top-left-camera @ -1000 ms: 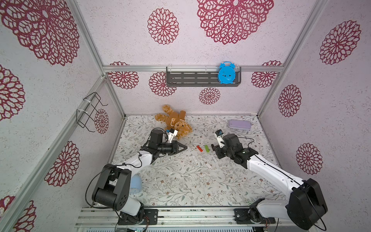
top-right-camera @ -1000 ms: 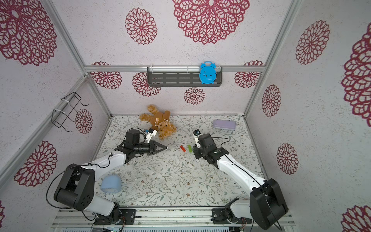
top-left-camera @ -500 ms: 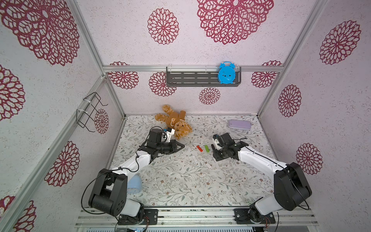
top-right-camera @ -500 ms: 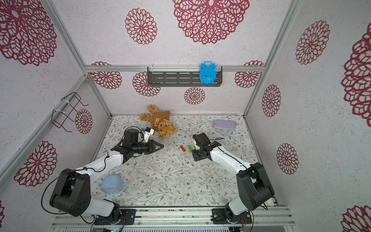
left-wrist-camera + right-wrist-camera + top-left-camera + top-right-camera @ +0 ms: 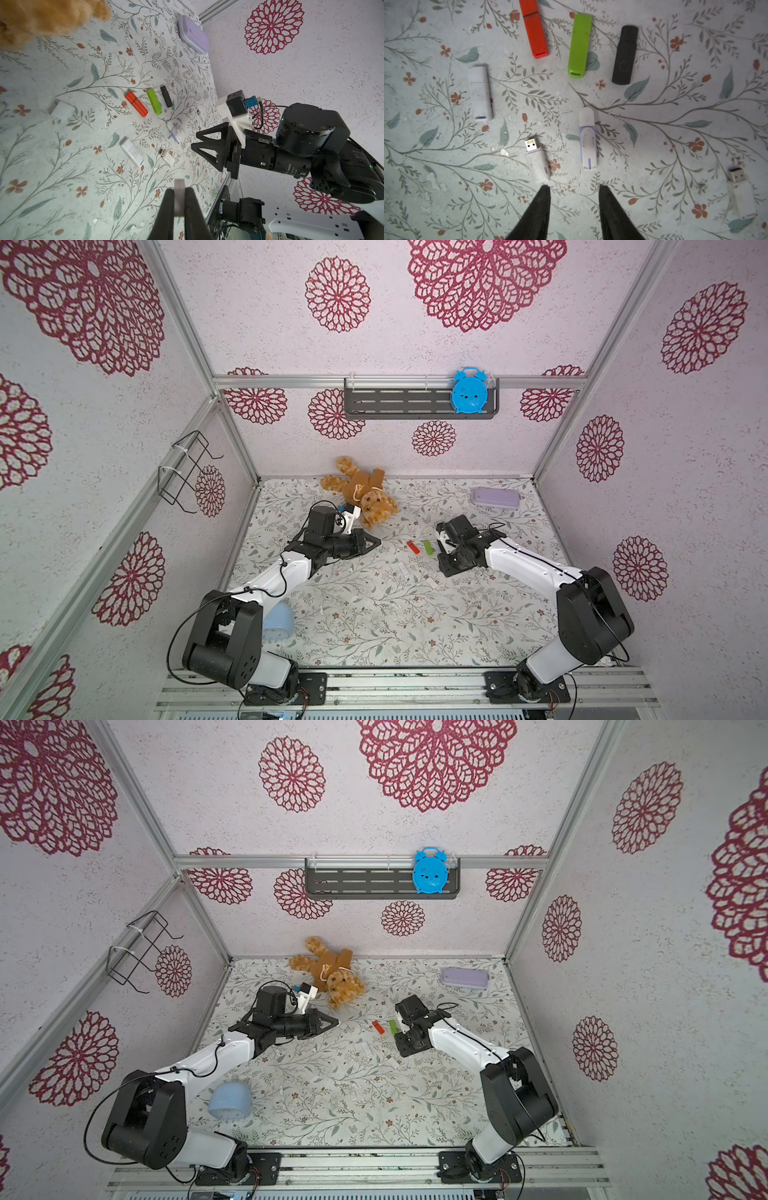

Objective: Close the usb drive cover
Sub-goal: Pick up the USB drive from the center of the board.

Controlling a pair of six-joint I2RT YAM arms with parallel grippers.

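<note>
Desk (image 5: 374,626): pale floral-print surface, chipped in spots. At the back lie a brown teddy bear (image 5: 365,493) and a lilac case (image 5: 496,498), well apart. Front left: a light-blue domed object (image 5: 230,1100).

Centre: red drive (image 5: 535,31), green drive (image 5: 579,45) and black drive (image 5: 625,56) lie side by side, not touching. Near them are a capped white drive (image 5: 480,93), a white-and-lilac drive (image 5: 588,139), an uncapped white drive (image 5: 536,160) and a second uncapped white drive (image 5: 740,193), both with plugs bare.

A brown teddy bear (image 5: 376,504) lies on the desk (image 5: 374,635) just beyond the left claw (image 5: 374,542). A lilac case (image 5: 496,497) sits past the right claw (image 5: 194,140); a blue clock (image 5: 468,390) stands on the wall shelf (image 5: 395,404).
</note>
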